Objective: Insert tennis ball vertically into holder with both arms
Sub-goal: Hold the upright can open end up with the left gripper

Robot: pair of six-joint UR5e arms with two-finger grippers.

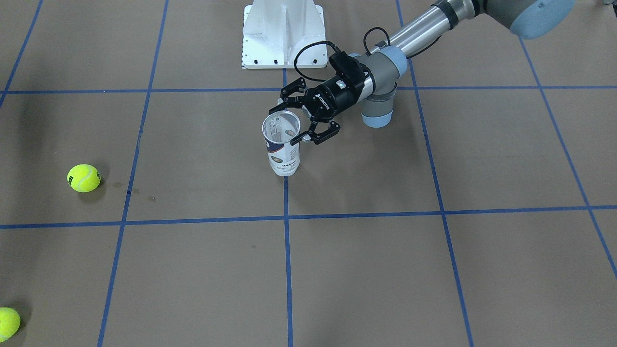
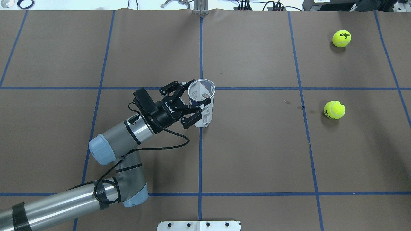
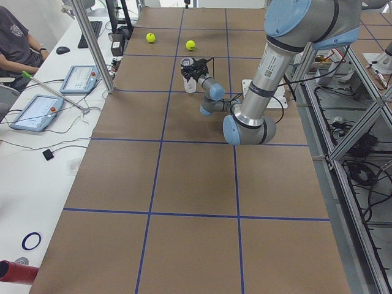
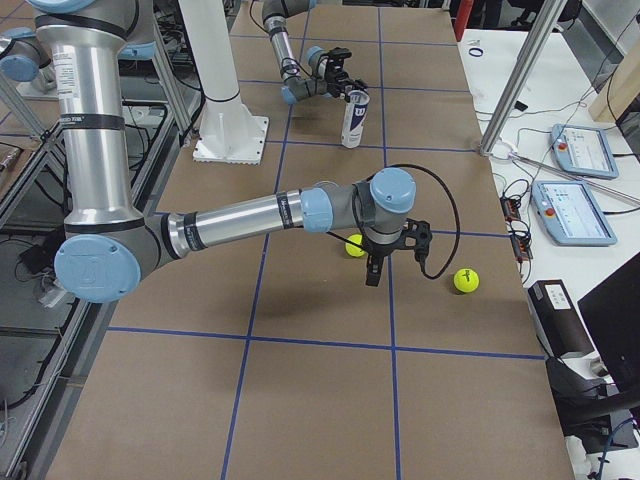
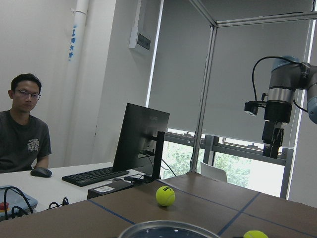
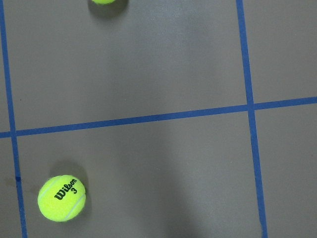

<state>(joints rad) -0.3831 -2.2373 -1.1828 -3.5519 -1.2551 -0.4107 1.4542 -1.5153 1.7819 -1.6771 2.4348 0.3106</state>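
The holder (image 1: pixel 283 156), a clear can with a white and navy label, stands upright and open-topped near the table's middle (image 2: pixel 205 116). My left gripper (image 1: pixel 288 124) reaches in level, its fingers on either side of the can's upper part, shut on it. The can's rim (image 5: pixel 166 229) shows at the bottom of the left wrist view. Two yellow tennis balls (image 2: pixel 341 38) (image 2: pixel 334 109) lie on the table's right side. My right gripper (image 4: pixel 372 268) hangs pointing down above the table to the right of both balls. It is open.
The white pedestal base (image 1: pixel 282 33) stands at the robot's side of the table. The brown table has blue tape grid lines (image 2: pixel 200 160). A seated operator (image 5: pixel 22 134), a monitor and tablets are beyond the far edge.
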